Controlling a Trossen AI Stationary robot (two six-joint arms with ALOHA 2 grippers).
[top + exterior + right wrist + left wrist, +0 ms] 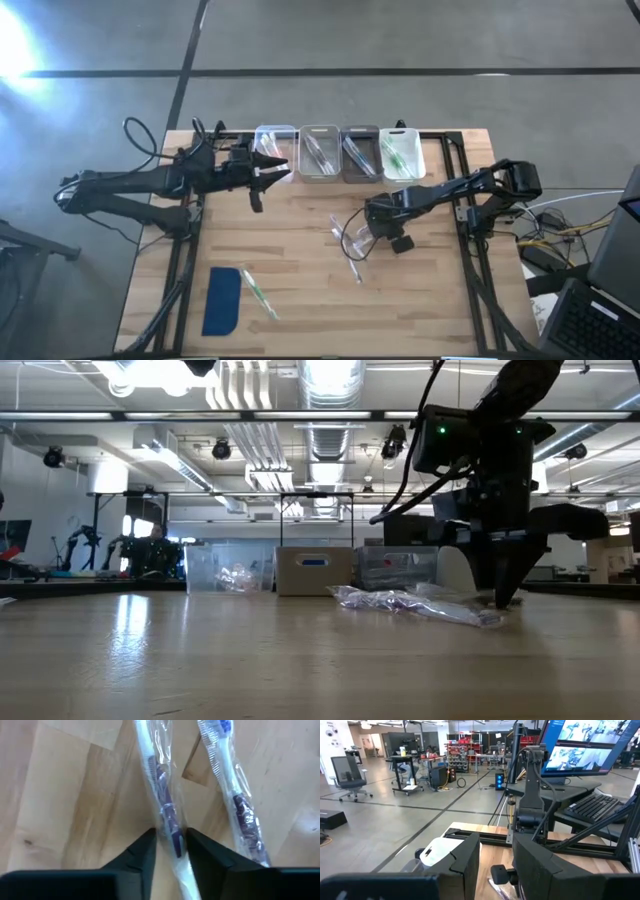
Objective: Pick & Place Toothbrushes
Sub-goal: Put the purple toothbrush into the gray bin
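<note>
The right claw [170,847], lower centre of its wrist frame, is pinched onto a clear-wrapped white toothbrush with purple grip [162,795] lying on the wooden table [300,290]. A second wrapped toothbrush [235,790] sits just beside. The left claw [495,855] is seen part-spread, nothing gripped, over the clear plastic bins [320,150] at upper centre.

White toothbrushes [165,815], purple accents; dark-blue pad [222,300]
</note>
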